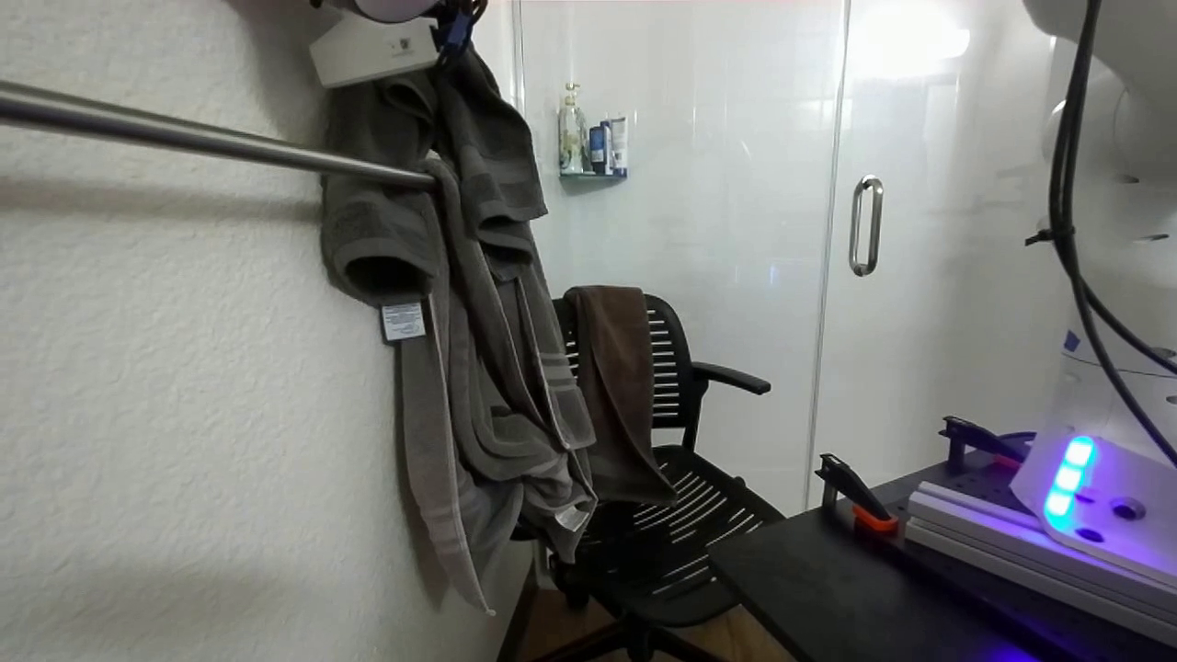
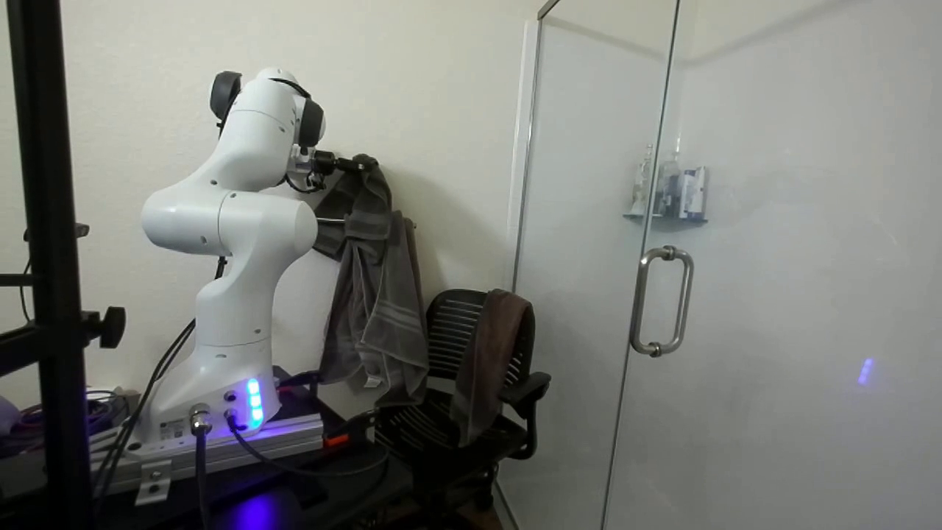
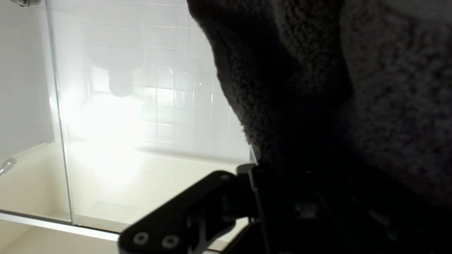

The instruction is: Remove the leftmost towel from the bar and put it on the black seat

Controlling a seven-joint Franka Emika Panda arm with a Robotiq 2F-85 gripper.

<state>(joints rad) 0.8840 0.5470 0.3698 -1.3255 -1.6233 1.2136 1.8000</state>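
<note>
Grasping the dark grey towel [image 2: 372, 195] in the hand [image 2: 359, 165], upper left in an exterior view, above the bar [image 1: 230, 145] and the lower-centre chair [image 2: 450, 327].

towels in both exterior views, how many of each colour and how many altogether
Dark grey towel: 1, hanging from the gripper
Paler grey towel: 1, over the bar
Brown towel: 1, draped over the black chair
Total: 3
</note>
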